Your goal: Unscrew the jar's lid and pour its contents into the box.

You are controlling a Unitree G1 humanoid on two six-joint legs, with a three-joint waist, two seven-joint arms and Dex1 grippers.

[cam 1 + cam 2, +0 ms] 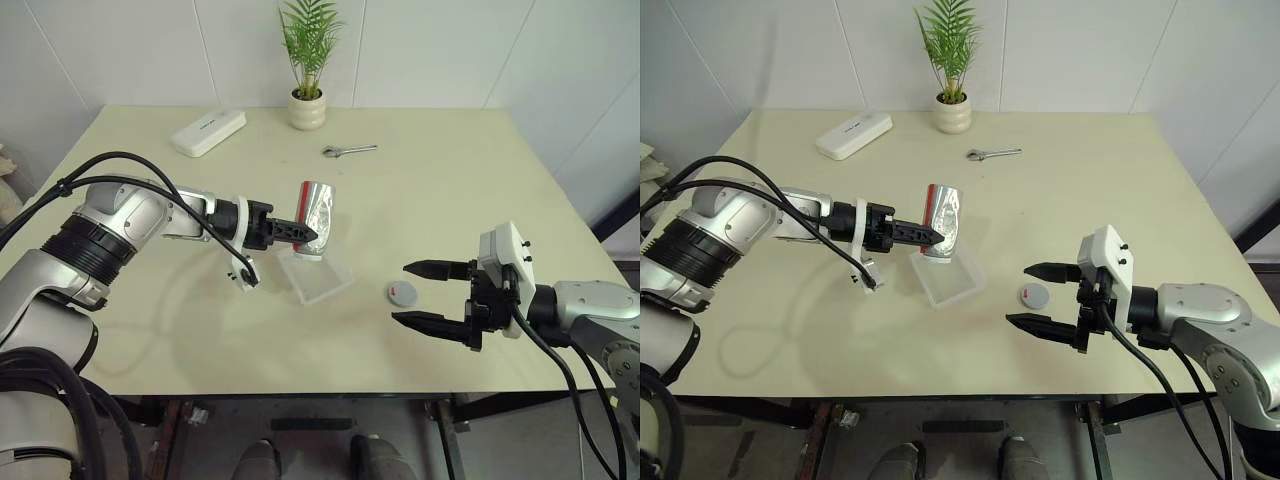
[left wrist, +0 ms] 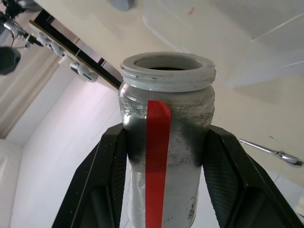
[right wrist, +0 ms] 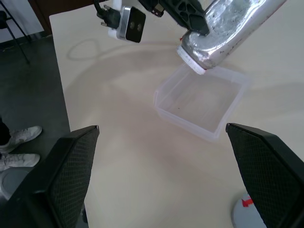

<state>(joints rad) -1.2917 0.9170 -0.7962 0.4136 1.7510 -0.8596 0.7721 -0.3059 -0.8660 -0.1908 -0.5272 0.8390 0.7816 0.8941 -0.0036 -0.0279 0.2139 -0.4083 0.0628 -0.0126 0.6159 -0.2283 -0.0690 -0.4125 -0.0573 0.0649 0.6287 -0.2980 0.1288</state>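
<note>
My left gripper (image 1: 302, 233) is shut on the jar (image 1: 318, 212), a silver jar with a red stripe, its fingers (image 2: 97, 183) clamping both sides. The jar is upturned, and its uncapped mouth (image 2: 166, 66) tilts down over the box (image 1: 322, 276), a shallow clear plastic box on the table. The jar (image 3: 228, 26) hangs just above the box's (image 3: 204, 102) far corner. The contents are hidden behind the jar's opaque wall. The lid (image 1: 401, 292) lies flat on the table right of the box, grey with a red mark. My right gripper (image 1: 1017, 294) stands open beside the lid, holding nothing.
At the back of the table a white oblong case (image 1: 208, 131) lies beside a potted plant (image 1: 307, 108), with a metal wrench (image 1: 350, 150) to their right. The table's front edge (image 1: 300, 392) runs a good way nearer me than both grippers.
</note>
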